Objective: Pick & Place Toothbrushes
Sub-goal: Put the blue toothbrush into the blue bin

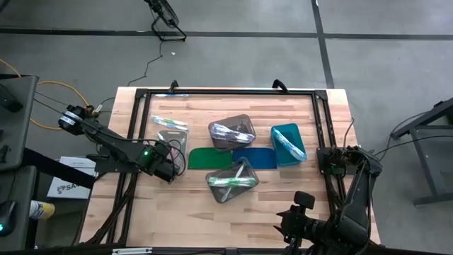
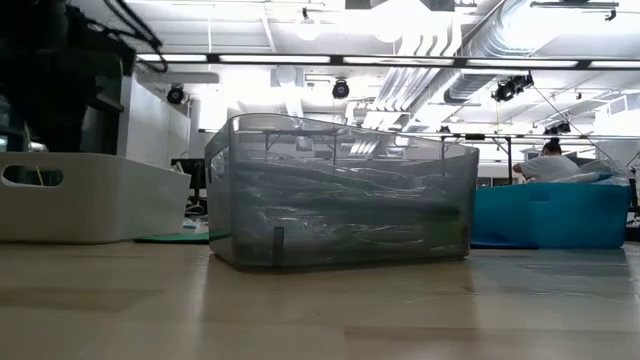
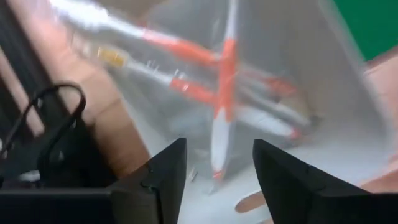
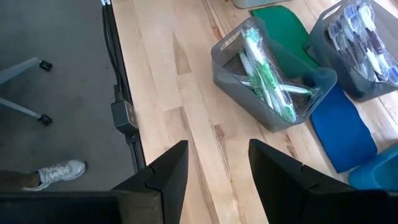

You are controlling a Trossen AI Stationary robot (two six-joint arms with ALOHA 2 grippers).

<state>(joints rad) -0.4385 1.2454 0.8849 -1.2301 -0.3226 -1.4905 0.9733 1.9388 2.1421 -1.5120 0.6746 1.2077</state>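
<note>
Hovering over the white bin (image 1: 172,135) near the bench's (image 1: 191,212) left edge, the left claw (image 3: 214,163) stands with its fingers parted and nothing between them. Just ahead of the fingertips, pink-accented toothbrushes (image 3: 221,106) lie loose on the bin's floor, crossing one another; they are thin white sticks with reddish-pink bands along the handles. Toward the middle of the bench, a grey bin (image 1: 232,180) holds green-and-white toothbrushes (image 4: 264,74) piled lengthwise, beside a green mat (image 1: 209,158) and a blue mat (image 1: 256,158). Behind the mats, another grey bin (image 1: 233,132) carries purple-accented toothbrushes (image 1: 232,130). Farther right, a teal bin (image 1: 288,144) holds a few pale toothbrushes (image 1: 291,145). At the bench's right front corner the right claw (image 4: 217,168) waits above bare wood, its fingers partly open and empty, well apart from every bin.
</note>
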